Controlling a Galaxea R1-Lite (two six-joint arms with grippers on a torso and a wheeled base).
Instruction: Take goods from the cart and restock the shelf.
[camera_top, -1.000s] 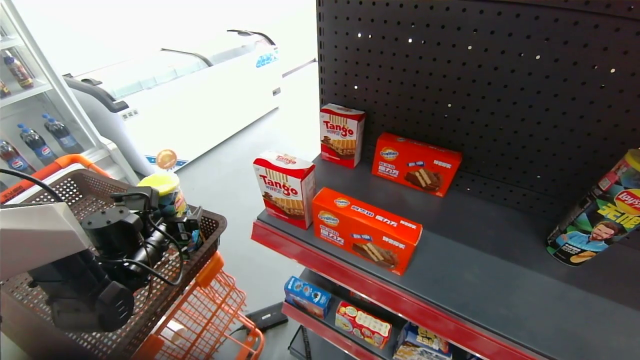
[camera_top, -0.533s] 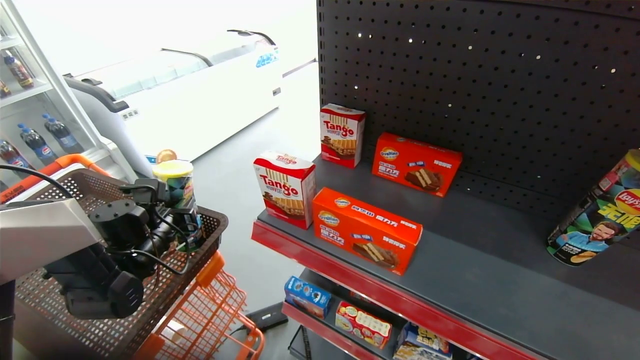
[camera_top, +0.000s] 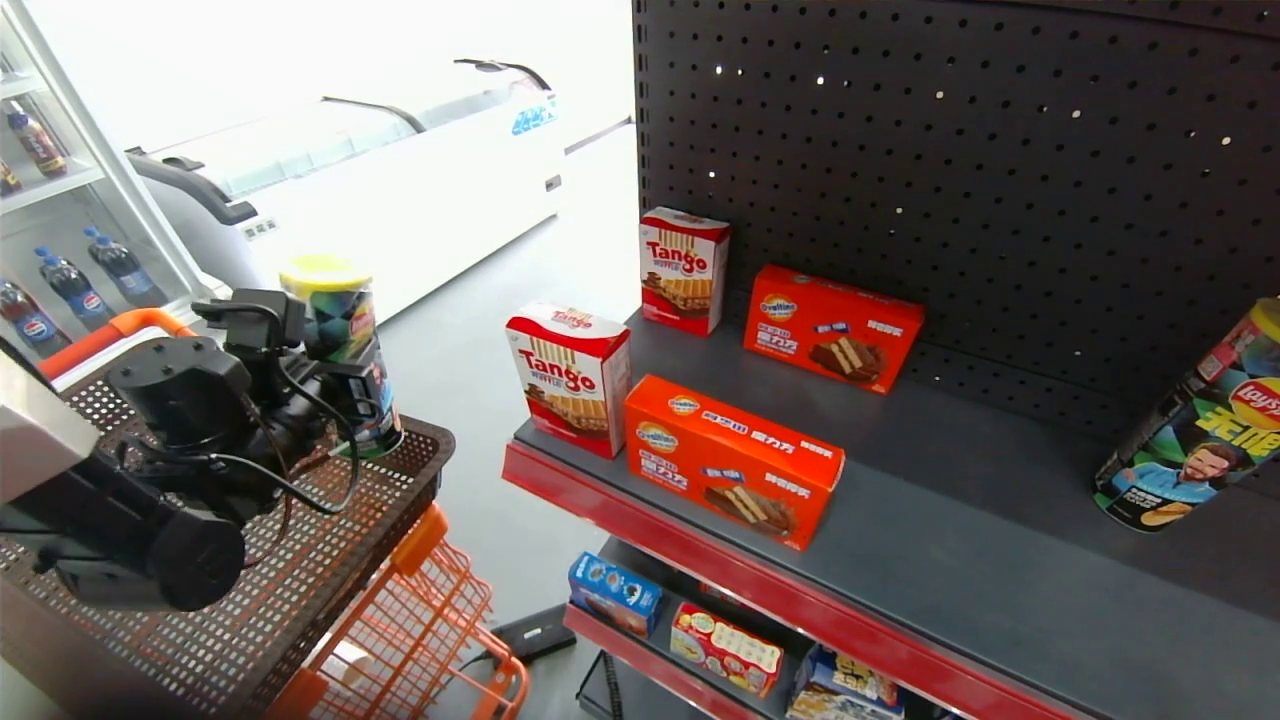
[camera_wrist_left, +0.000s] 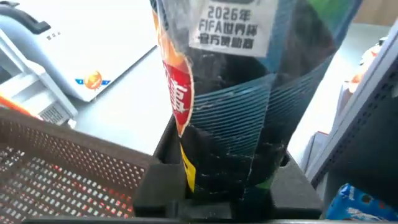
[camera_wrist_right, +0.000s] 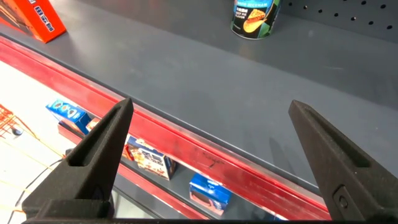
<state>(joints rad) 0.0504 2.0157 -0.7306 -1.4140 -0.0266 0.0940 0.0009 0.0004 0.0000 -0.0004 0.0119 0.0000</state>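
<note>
My left gripper (camera_top: 345, 385) is shut on a tall chip can (camera_top: 340, 345) with a yellow lid, held upright above the brown cart basket (camera_top: 300, 590) at the left. In the left wrist view the can (camera_wrist_left: 249, 106) stands between the fingers (camera_wrist_left: 161, 186). The grey shelf (camera_top: 960, 540) with its red front edge lies to the right. My right gripper (camera_wrist_right: 214, 155) is open, hanging over the shelf's front edge (camera_wrist_right: 186, 146), with another chip can (camera_wrist_right: 255, 15) farther back on the shelf.
On the shelf stand two white-and-red wafer boxes (camera_top: 568, 377), two orange boxes (camera_top: 733, 458) and a chip can (camera_top: 1195, 430) leaning at the far right. A black pegboard (camera_top: 950, 150) backs the shelf. Lower shelves hold snack boxes (camera_top: 725, 650). A white freezer (camera_top: 380, 190) stands behind.
My left gripper has risen with the chip can, lifting it up out of the cart basket. The shelf items have not moved.
</note>
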